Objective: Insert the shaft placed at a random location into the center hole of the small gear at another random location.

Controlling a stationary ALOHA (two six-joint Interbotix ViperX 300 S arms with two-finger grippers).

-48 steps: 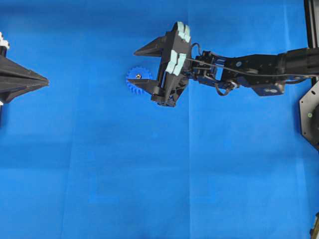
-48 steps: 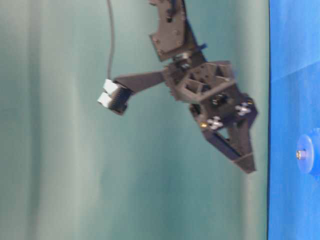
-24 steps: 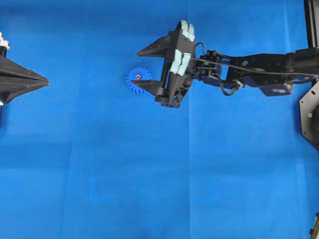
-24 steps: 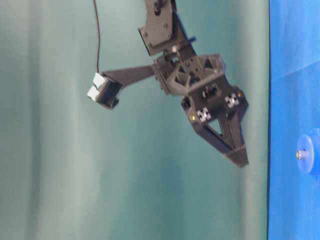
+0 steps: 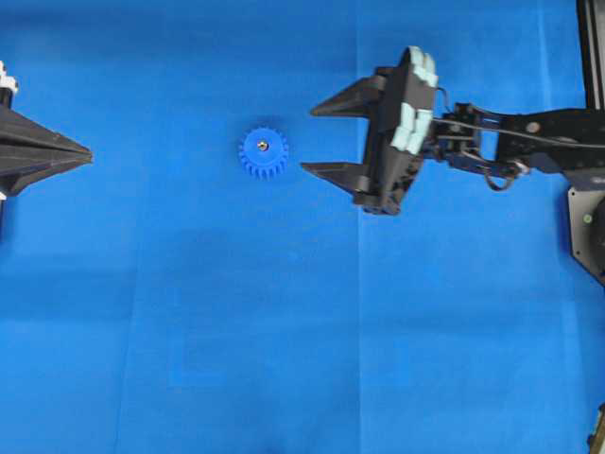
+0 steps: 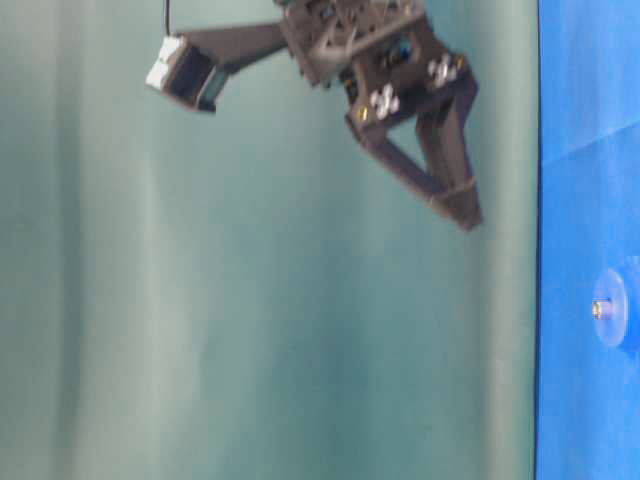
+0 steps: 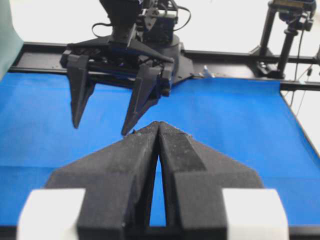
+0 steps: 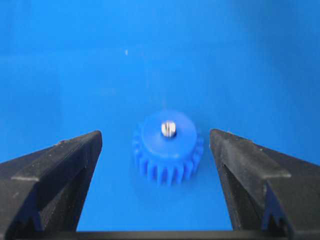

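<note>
The small gear [image 5: 263, 156] lies flat on the blue mat, left of centre. The shaft [image 5: 263, 146] stands upright in its hub and fills the center hole, so the hole itself is hidden. From the right wrist the gear [image 8: 167, 150] and the silvery shaft [image 8: 169, 129] sit ahead, between the spread fingers. My right gripper [image 5: 309, 140] hangs open and empty to the right of the gear, raised well off the mat [image 6: 470, 222]. My left gripper [image 5: 88, 151] rests at the far left, its tips [image 7: 159, 124] pressed together on nothing.
A black frame rail [image 5: 591, 47] and a mount plate [image 5: 588, 218] line the right edge. Behind the mat in the left wrist view stand the right arm's base [image 7: 150, 30] and a camera stand [image 7: 290, 20].
My right gripper has drawn back to the right and lifted away from the gear, staying open. The shaft stays standing in the gear. The left arm has not moved.
</note>
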